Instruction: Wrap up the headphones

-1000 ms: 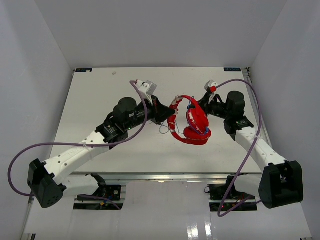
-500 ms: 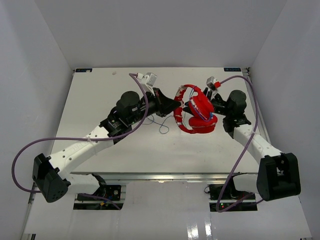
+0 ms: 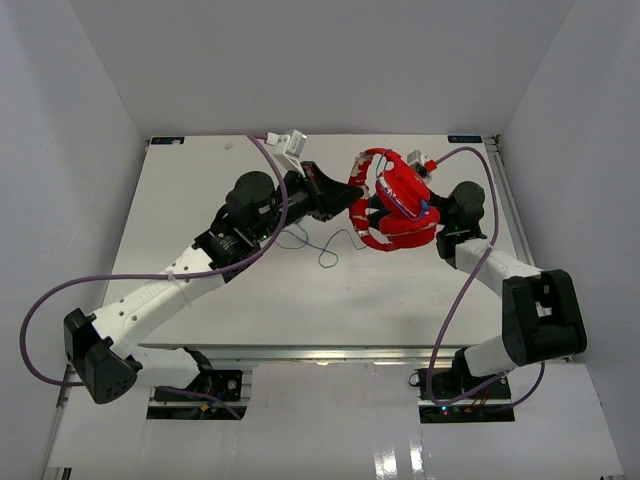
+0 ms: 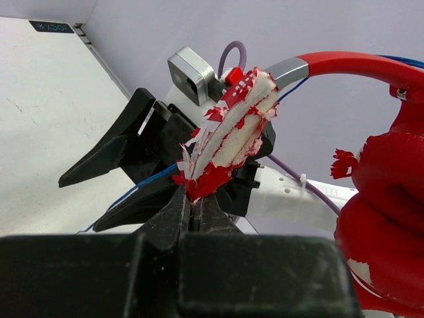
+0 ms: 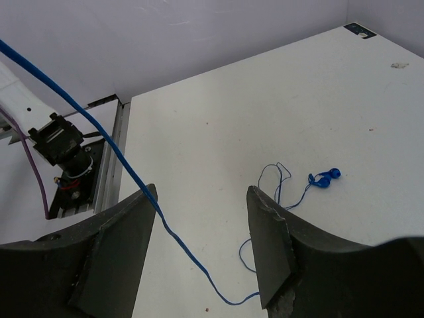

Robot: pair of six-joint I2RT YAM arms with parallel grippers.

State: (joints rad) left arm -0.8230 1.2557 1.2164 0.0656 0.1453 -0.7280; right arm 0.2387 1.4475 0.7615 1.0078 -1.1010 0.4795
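Note:
The red headphones (image 3: pixel 398 208) hang above the far middle of the table. My left gripper (image 4: pixel 194 199) is shut on the frayed red-and-white headband (image 4: pixel 232 129), and one red cup (image 4: pixel 384 212) hangs at the right of the left wrist view. My right gripper (image 5: pixel 201 192) stands open just behind the headphones, with nothing clamped. The thin blue cable (image 5: pixel 139 179) runs slantwise past its left finger (image 5: pixel 119 245) down to the table. The cable's loose loops (image 3: pixel 300 240) and small blue plug (image 5: pixel 324 177) lie on the table. The right gripper's black fingers (image 4: pixel 99 159) also show spread apart in the left wrist view.
White walls close the table (image 3: pixel 200 200) on three sides. Thick purple robot cables (image 3: pixel 500 260) loop beside both arms. A metal rail (image 5: pixel 106 159) runs along the table's near edge.
My right gripper's jaws have opened from shut. My left arm has carried the headphones slightly higher, and the right gripper has stayed close to where it was.

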